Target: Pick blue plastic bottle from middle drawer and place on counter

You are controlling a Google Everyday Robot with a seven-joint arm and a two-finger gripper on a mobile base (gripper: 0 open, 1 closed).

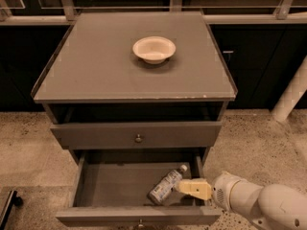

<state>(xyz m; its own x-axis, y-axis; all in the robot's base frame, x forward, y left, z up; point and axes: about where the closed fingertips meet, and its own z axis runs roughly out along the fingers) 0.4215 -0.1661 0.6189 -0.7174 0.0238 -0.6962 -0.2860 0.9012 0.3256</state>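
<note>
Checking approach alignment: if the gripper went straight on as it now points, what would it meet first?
Probably the blue plastic bottle, lying just ahead of the gripper inside the open middle drawer; depth is unclear.

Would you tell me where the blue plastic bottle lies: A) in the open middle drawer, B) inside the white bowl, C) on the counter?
A: the blue plastic bottle lies on its side on the floor of the middle drawer, with the gripper close beside it, toward the drawer's right wall.
</note>
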